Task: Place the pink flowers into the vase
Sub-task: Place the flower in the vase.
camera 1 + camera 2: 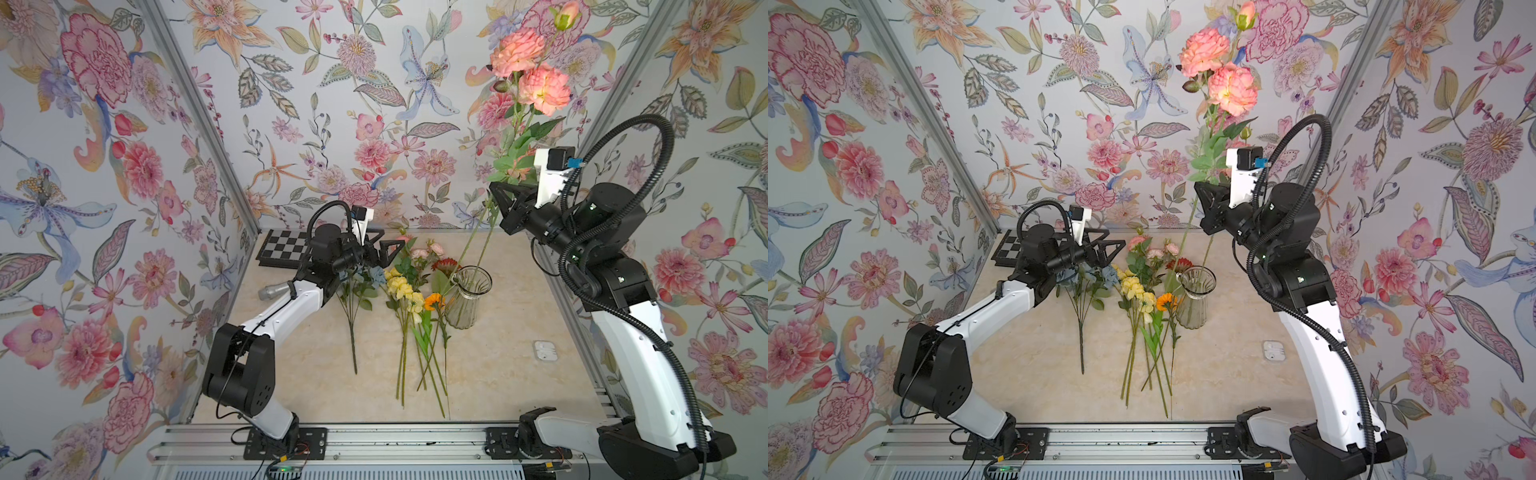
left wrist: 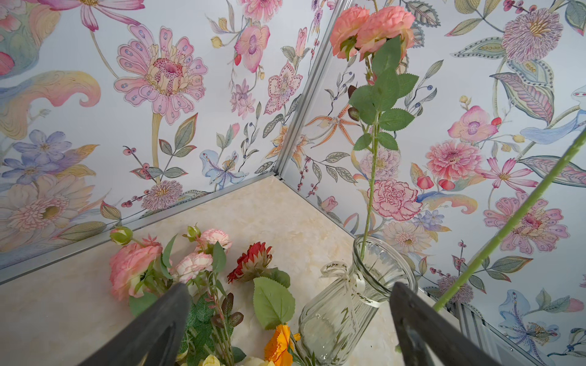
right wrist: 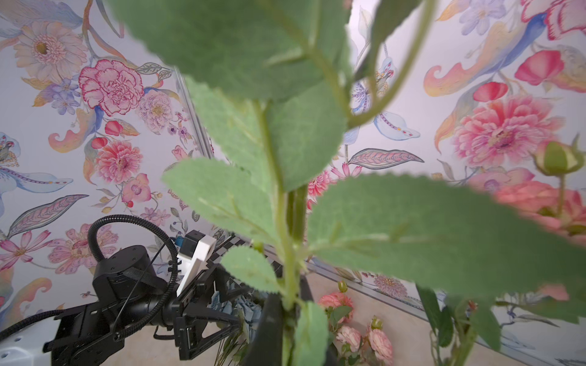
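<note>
right claw (image 1: 494, 193) is clamped on the stems of the pink flowers (image 1: 540, 89), up high over the table (image 1: 498, 374) and above the vase (image 1: 465, 309). the spray is close to upright, blooms at the top near the back wall. in both top views two stems hang from the grip down toward the vase. in the left wrist view the thin stem (image 2: 367, 196) with leaves goes into the vase mouth. the thick stem (image 2: 507, 228) comes down just beside the rim, cant tell if its end is inside. right wrist view is mostly leaves, with the stem pinched between the black fingers (image 3: 269, 332).

left claw (image 1: 392, 243) has its jaws wide apart and holds nothing. it hovers well above the heads of the flowers lying on the table, near the blue bunch (image 1: 376, 274).

vase is upright on the table with a ribbon at the neck, just beside the orange flower (image 1: 434, 300). the other pink bunch (image 1: 428, 251) lies flat behind the yellow flowers (image 1: 401, 286), next to a red flower (image 1: 446, 264). a checkerboard (image 1: 282, 245) and a grey cylinder (image 1: 274, 291) sit at the far left of the table.
</note>
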